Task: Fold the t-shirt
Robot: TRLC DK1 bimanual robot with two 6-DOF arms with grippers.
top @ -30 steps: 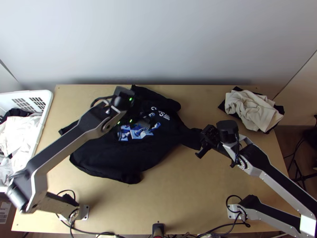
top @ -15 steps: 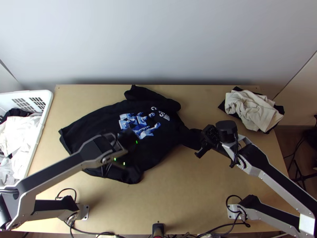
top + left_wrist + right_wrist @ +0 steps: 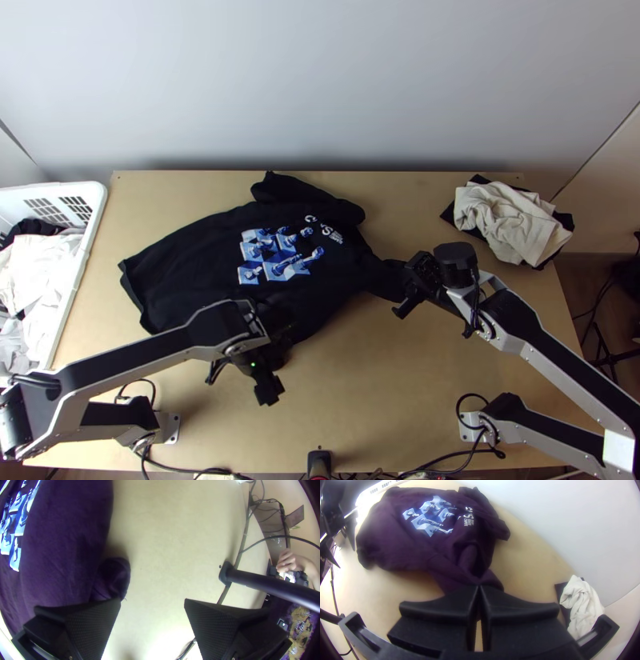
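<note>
The black t-shirt (image 3: 216, 248) lies spread but rumpled, its blue-and-white print facing up, the hem toward the basket. My left gripper (image 3: 270, 384) is at the shirt's near edge, over the table. In the left wrist view my left gripper (image 3: 152, 601) stands open, a dark corner of the t-shirt (image 3: 111, 576) beside one finger. My right gripper (image 3: 408, 288) is at the shirt's right end. In the right wrist view my right gripper (image 3: 479, 588) is shut on the t-shirt (image 3: 456, 570), pinching its gathered fabric at the fingertips.
A white basket (image 3: 94, 216) with clothes stands at the left edge. A cream and black cloth pile (image 3: 508, 220) lies at the back right. A black post (image 3: 318, 462) rises at the table's near edge among cables. A person's hand (image 3: 287, 561) shows beyond that edge.
My left gripper has come from over the shirt's upper part toward the near edge, uncovering the print. The right arm has stayed practically still at the shirt's right end.
</note>
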